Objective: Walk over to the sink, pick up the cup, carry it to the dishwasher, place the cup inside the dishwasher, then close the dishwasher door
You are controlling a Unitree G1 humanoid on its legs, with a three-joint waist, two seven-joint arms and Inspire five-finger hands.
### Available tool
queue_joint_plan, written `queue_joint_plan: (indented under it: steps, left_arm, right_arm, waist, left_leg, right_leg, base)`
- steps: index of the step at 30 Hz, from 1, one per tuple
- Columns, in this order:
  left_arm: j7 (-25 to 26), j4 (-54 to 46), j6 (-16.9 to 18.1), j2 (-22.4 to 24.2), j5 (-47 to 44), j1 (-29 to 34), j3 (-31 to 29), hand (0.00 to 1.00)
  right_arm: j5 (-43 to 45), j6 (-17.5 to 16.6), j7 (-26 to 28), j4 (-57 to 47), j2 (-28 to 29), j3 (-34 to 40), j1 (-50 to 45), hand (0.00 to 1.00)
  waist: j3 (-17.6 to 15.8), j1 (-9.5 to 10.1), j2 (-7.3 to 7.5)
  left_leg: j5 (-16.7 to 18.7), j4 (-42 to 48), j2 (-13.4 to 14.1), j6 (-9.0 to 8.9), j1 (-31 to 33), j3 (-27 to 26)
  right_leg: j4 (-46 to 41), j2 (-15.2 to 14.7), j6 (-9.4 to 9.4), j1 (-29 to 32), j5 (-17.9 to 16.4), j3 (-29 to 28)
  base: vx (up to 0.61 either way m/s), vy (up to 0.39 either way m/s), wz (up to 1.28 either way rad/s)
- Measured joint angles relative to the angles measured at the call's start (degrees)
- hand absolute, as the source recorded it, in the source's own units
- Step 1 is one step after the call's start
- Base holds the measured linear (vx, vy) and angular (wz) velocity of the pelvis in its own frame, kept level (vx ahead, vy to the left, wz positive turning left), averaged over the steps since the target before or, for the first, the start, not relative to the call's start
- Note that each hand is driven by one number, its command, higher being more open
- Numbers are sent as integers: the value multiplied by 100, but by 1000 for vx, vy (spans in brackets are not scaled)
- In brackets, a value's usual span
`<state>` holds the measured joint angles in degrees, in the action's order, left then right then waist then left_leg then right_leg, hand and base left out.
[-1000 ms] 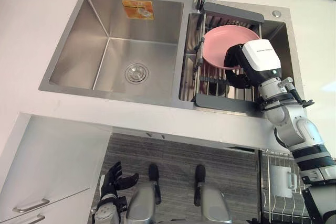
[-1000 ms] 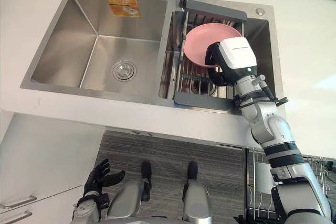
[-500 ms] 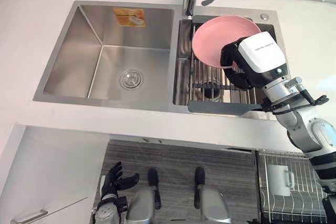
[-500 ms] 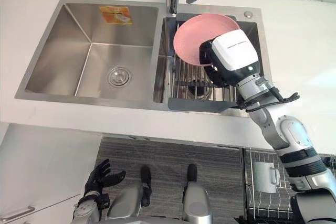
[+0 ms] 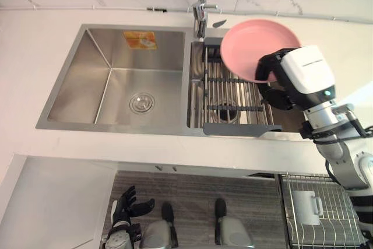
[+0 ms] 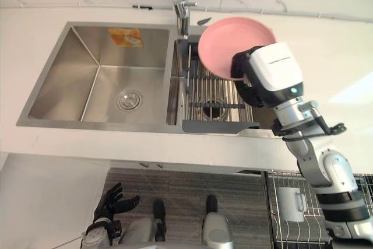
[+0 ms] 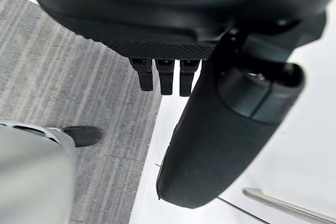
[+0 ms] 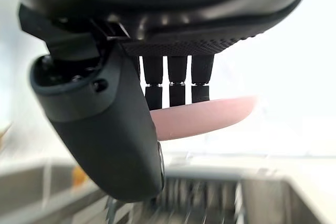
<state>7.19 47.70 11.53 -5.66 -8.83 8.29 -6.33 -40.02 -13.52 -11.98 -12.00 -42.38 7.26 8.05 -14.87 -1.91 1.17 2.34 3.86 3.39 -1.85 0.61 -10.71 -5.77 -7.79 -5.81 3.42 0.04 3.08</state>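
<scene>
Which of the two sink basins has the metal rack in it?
The right basin, nearest the pink plate held in the right hand: a wire rack spans it. The left basin shows just a drain and an orange sticker.

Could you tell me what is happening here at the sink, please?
The robot's right hand grips a pink plate, not a cup, above the drying rack in the right basin of the sink. Its left hand hangs open low by the cabinet. A white mug sits in the wire basket below the counter.
</scene>
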Motion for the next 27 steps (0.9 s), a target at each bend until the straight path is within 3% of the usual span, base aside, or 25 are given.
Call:
queue_joint_plan:
  steps: [6,12,18,21,23,25,26,27]
  left_arm:
    - [-1,38,-11,3,100,65,0,90]
    - [-11,49,-15,10,114,52,-2,90]
    - [-7,187,-16,65,110,149,12,90]
    - [4,175,-17,98,91,149,-119,90]
    - [17,171,-12,90,85,153,-242,90]
    - [24,153,-6,17,76,106,-374,90]
    - [30,153,-4,-38,72,1,-512,90]
    - [48,148,1,-117,63,-90,-639,90]
  right_arm:
    - [251,-3,-324,-836,818,639,-786,30]
    - [412,-24,-351,-1281,1274,875,-1374,30]
    - [462,-84,-438,-1426,1423,865,-1376,30]
    - [462,-80,-438,-1420,1554,821,-1353,30]
    - [449,-20,-438,-1406,1588,740,-1333,30]
    - [438,55,-437,-1393,1606,705,-1337,30]
    - [436,82,-442,-1396,1607,715,-1331,30]
    - [435,103,-437,-1384,1619,711,-1379,30]
  waist:
    - [205,-135,40]
    - [288,-241,40]
    - [289,-251,38]
    - [278,-189,46]
    - [244,-209,60]
    - [194,-201,92]
    - [112,-210,58]
    - [93,-217,50]
  left_leg:
    - [5,-99,2,-13,-171,-94]
    - [34,22,21,-48,-118,-84]
    - [618,1103,158,-74,373,-96]
    - [917,1452,160,-22,486,-182]
    - [1129,1722,198,61,504,-554]
    - [1209,1941,316,185,555,-911]
    - [1222,1935,428,222,569,-1119]
    - [1200,1893,508,227,546,-1254]
  right_leg:
    - [32,20,-6,-79,-6,-117]
    - [74,26,-20,-123,-68,-112]
    - [-142,230,-26,344,-7,-732]
    - [-131,363,-116,611,231,-1357]
    - [-112,424,-182,784,435,-1717]
    - [-48,392,8,885,553,-1506]
    - [-397,339,351,1046,368,-1110]
    - [-1191,279,463,1228,-20,-623]
  base:
    - [-25,-3,-11]
    - [-40,-13,1]
    - [-52,7,-48]
    - [-47,100,-111]
    - [-108,154,-138]
    - [-133,80,-108]
    - [-157,51,-76]
    - [-166,58,-65]
